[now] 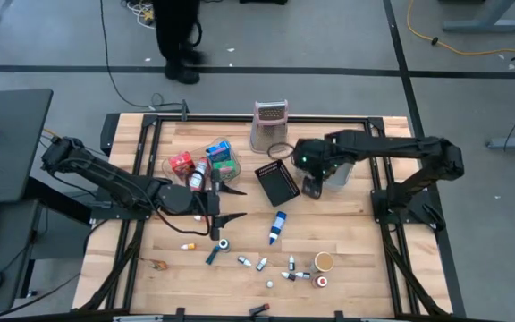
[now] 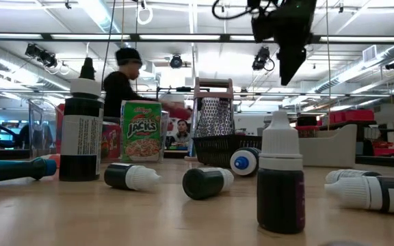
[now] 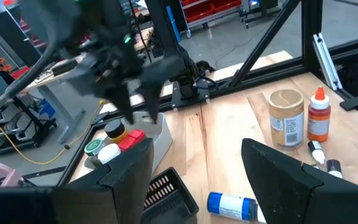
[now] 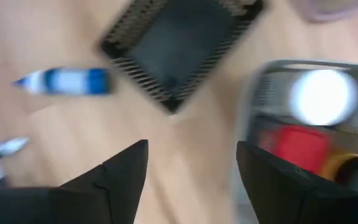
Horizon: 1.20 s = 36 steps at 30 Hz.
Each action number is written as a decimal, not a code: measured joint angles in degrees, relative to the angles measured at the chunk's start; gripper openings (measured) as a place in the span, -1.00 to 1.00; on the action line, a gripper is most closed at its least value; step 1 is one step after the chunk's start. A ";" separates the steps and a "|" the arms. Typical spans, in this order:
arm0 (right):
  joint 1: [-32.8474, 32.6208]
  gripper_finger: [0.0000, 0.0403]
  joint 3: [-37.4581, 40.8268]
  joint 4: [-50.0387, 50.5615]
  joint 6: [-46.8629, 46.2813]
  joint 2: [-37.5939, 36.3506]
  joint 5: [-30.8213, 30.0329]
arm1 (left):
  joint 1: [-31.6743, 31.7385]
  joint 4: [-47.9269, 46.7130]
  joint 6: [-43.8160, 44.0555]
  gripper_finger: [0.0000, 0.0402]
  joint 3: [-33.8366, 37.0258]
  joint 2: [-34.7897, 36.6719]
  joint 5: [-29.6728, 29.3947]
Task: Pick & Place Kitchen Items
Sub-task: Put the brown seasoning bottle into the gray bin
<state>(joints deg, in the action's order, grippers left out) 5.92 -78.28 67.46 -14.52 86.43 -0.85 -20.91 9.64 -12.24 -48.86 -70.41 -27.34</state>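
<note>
The green cereal box (image 2: 141,130) stands near the far left of the wooden table (image 1: 347,241); it looks light and easy to crush, so hold its flat sides softly. The blue-white bottle (image 1: 278,226) lies mid-table, round and likely to roll, and the tiny vials (image 1: 263,263) near the front look slippery. Both the left gripper (image 1: 224,204) and the right gripper (image 1: 312,183) have their fingers apart and hold nothing, in a big workshop room.

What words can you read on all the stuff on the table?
"JACKS": on the green cereal box, low view.
Labels on the tan can, the blue-white bottle and the dark dropper bottles: too small or blurred to read.
</note>
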 joint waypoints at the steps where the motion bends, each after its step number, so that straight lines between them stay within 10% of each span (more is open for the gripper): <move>1: -1.43 0.27 0.00 -0.29 -0.02 -0.07 1.12 | 0.00 -0.04 0.15 0.25 0.00 0.00 -0.01; 13: -19.34 0.27 0.00 -6.24 0.80 -0.56 1.96 | 0.00 0.28 4.58 0.25 0.00 0.00 1.47; 23: -35.39 0.27 1.05 -8.77 -8.71 -4.96 -16.15 | -0.09 0.22 4.86 0.25 0.00 0.00 1.51; 36: -46.23 0.27 24.75 -52.87 -4.29 -12.59 -10.45 | -0.07 0.59 5.64 0.25 0.00 0.00 1.49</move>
<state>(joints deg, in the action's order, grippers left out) -40.32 -53.53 14.59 -18.81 73.84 -11.31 -20.98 10.23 -6.60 -48.86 -70.41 -25.85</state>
